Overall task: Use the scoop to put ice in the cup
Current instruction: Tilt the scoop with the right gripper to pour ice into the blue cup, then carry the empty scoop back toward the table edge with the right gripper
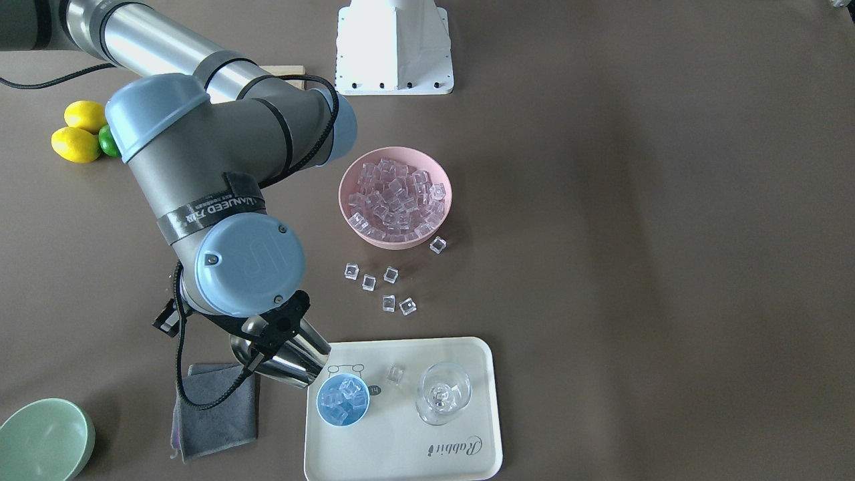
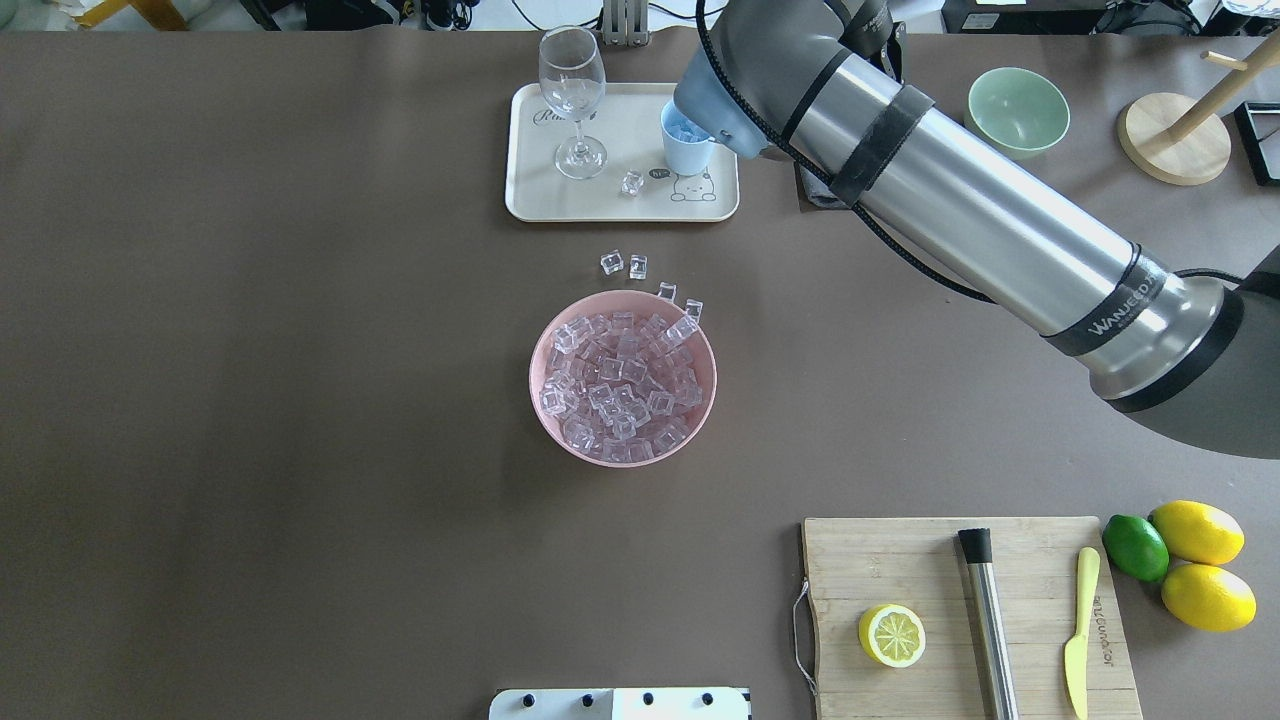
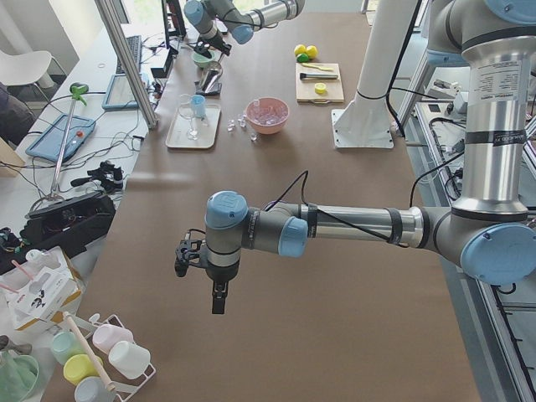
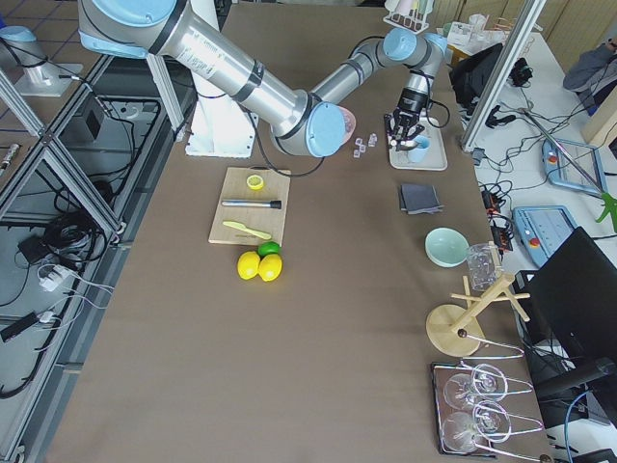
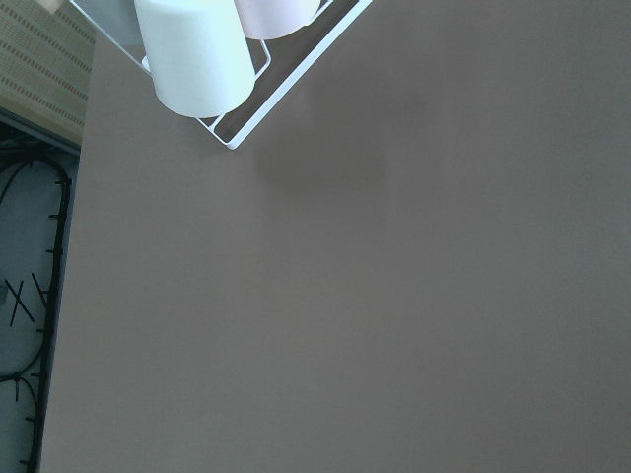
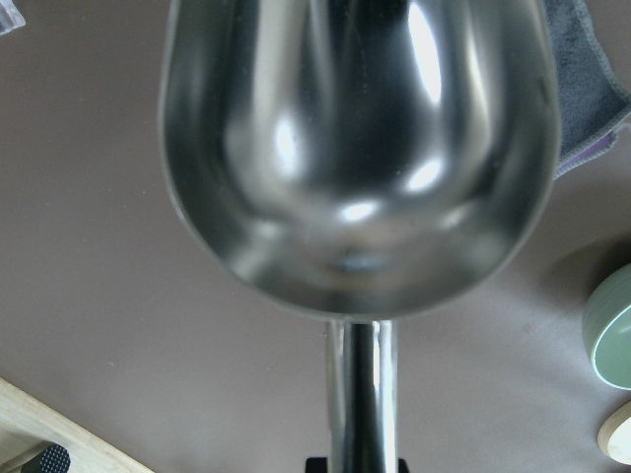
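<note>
Fingers (image 1: 292, 315) of our right gripper (image 1: 272, 341) sit upper left of the tray (image 1: 461, 441); our own arm hides them in the overhead view. They're clamped on the scoop (image 1: 300, 357) handle, trough empty, mouth just upper left of the cup (image 1: 323, 408). Cup holds ice (image 1: 346, 391); more fills the pink bowl (image 1: 347, 200) mid-frame, a few cubes (image 1: 389, 287) loose on the brown table (image 1: 634, 234). Finger spacing on the left gripper (image 3: 219, 300): we can't tell.
</note>
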Controlling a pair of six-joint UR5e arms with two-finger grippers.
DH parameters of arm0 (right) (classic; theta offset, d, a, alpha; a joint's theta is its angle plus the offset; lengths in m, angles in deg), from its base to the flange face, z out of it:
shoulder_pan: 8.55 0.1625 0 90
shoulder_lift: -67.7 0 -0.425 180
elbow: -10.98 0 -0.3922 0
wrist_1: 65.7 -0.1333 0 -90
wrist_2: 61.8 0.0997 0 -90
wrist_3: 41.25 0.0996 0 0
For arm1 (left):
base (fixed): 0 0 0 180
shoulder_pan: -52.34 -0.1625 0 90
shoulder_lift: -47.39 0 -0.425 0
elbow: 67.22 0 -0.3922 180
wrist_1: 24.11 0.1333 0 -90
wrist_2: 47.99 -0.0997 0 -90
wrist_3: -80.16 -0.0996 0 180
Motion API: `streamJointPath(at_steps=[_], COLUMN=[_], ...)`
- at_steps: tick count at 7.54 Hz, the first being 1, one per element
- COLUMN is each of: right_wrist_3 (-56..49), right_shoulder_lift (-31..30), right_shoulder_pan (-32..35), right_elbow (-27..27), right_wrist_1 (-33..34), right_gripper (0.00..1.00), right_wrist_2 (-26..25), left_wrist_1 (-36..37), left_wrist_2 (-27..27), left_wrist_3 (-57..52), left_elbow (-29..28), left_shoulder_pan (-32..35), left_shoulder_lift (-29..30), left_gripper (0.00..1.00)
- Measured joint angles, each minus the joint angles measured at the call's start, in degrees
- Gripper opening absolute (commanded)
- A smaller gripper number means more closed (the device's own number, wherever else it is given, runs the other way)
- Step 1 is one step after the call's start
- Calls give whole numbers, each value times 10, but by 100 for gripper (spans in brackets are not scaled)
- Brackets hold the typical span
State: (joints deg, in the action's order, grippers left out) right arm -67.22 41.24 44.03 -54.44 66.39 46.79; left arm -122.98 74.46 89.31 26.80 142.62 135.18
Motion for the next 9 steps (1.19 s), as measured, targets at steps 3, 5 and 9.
streamJointPath(at_steps=[3,5,9], right_wrist_3=[4,58,294], right_shoulder_lift=[-153,-311,-600], right_shoulder_pan=[52,91,167], right_elbow=[-207,-372,-463], right_wrist_1=[9,8,-168], right_gripper=[0,0,0], right_wrist_2=[54,90,178], left_wrist_1=[0,0,1], left_wrist_2=[2,2,2], left_wrist_3=[1,1,1], left_elbow=[5,6,8], left_shoulder_pan=[-12,-14,-15], left_shoulder_lift=[-1,0,-1], left_gripper=[99,99,99])
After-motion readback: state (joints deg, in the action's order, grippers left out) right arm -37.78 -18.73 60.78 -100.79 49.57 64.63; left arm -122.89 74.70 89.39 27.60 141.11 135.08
